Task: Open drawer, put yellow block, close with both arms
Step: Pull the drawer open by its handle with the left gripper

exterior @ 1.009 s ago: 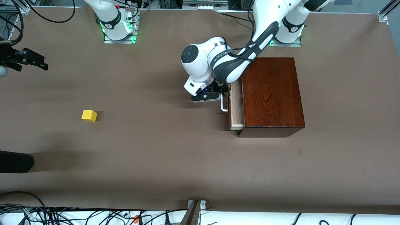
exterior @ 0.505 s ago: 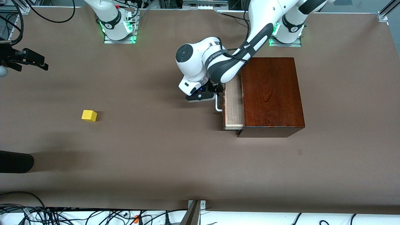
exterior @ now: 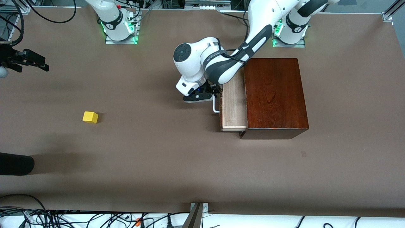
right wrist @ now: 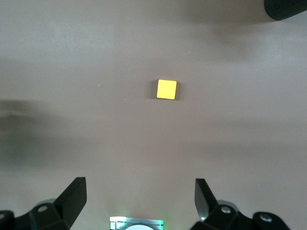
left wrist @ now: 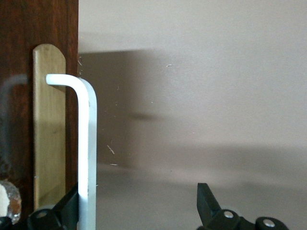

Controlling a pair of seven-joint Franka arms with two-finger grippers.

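Even, bright overhead light on the matte brown counter (exterior: 164,164); no hard glare on it. Broad soft shadows band the counter toward the right arm's end, nearer the front camera than the yellow block (exterior: 90,117), which throws a short shadow toward the left arm's end. The box (exterior: 275,95) top is glossy, with a faint sheen and a thin bright line along its near top edge; its near face is in shade. Green glow at both arm bases. Front view sharp throughout. Left wrist view: the white handle (left wrist: 86,148) is soft at close range and mirrored faintly in the dark drawer front (left wrist: 19,96); a wide grey shadow lies on the counter. Right wrist view: evenly lit, claw tips dark and slightly blurred.
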